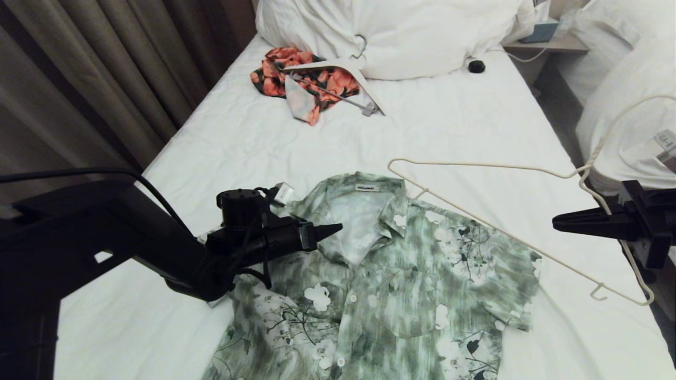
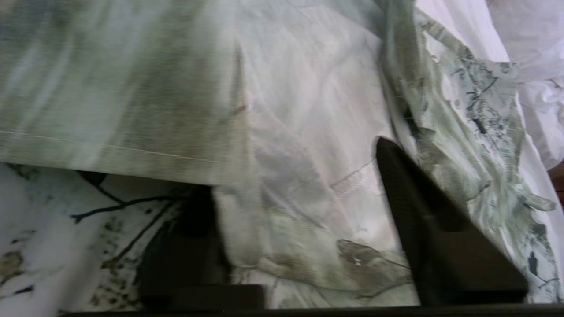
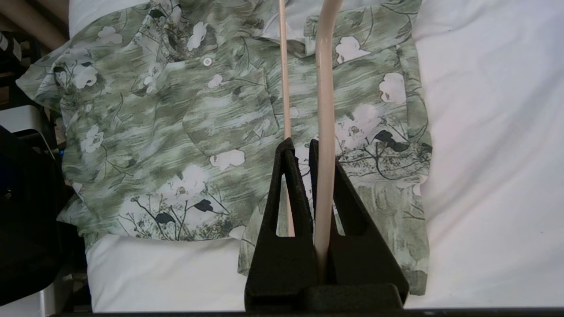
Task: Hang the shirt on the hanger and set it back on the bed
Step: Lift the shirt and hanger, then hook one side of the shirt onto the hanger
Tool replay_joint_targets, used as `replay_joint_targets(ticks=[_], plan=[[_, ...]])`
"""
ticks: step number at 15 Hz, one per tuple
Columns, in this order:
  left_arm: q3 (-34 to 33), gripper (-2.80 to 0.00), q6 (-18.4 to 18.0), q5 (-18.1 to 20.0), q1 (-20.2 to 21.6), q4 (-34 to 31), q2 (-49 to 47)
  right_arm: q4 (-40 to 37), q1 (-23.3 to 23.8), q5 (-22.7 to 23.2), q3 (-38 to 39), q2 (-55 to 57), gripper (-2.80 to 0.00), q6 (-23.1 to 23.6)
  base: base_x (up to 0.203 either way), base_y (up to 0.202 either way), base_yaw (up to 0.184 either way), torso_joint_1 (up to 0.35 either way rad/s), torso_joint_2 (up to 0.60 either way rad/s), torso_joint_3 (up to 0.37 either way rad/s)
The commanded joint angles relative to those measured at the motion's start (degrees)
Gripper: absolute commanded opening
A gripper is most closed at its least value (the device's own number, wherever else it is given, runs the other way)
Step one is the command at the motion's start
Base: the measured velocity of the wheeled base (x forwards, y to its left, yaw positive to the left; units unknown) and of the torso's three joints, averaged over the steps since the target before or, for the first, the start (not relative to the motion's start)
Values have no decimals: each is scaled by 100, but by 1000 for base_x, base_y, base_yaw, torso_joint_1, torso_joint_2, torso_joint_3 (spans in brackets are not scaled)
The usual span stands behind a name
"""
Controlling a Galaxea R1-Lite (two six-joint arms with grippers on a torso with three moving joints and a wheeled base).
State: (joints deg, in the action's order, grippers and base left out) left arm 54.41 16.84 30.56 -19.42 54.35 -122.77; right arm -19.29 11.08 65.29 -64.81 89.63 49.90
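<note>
The bed (image 1: pixel 454 137) fills my head view, its white sheet running up to the pillow heap (image 1: pixel 391 31) at the far end. I take the shirt (image 1: pixel 380 285) as landmark: it lies flat on the sheet at the near end, front up, collar label pointing toward the pillows, chest pocket showing.

Beyond the shirt, close to the pillows, I see an orange-and-black floral garment (image 1: pixel 306 82) with a broad white hanger (image 1: pixel 343 74) resting across it. A small black round object (image 1: pixel 476 66) sits on the sheet beside the pillow heap.

The hanger (image 1: pixel 507 232), thin and cream-coloured, is held in the air over the shirt's collar and the shoulder on the robot's right; one end reaches the collar, the other extends past the sleeve.

My left end effector (image 1: pixel 325 232) rests at the shirt's collar opening, on the shoulder at the robot's left. In the left wrist view its fingers (image 2: pixel 423 220) stand spread apart, with one of them tucked under a fold of cloth and the pale inner fabric of the shirt lying between the two.

My right end effector (image 1: pixel 567 221) hangs beyond the shirt's sleeve at the robot's right. In the right wrist view its fingers (image 3: pixel 286 198) are pressed together, pinching the hanger wire.
</note>
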Motion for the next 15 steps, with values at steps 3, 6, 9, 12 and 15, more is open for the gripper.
replay_joint_targets(ticks=[3,6,9,12,15], plan=[[88,-280,4,-50,8,33,34,-14,-45,37,12,125,-280,28,0,0,0,0,0,0],[143,-280,13,-119,8,13,341,-5,-249,17,-3,299,-280,46,0,0,0,0,0,0],[100,-280,21,-136,8,-10,567,-5,-400,-13,-5,454,-280,46,0,0,0,0,0,0],[3,-280,16,-146,-1,-423,1158,-14,-458,-16,-14,637,-280,29,0,0,0,0,0,0],[-43,-280,0,-155,-32,-944,1702,-14,-637,-36,-14,773,-280,28,0,0,0,0,0,0]])
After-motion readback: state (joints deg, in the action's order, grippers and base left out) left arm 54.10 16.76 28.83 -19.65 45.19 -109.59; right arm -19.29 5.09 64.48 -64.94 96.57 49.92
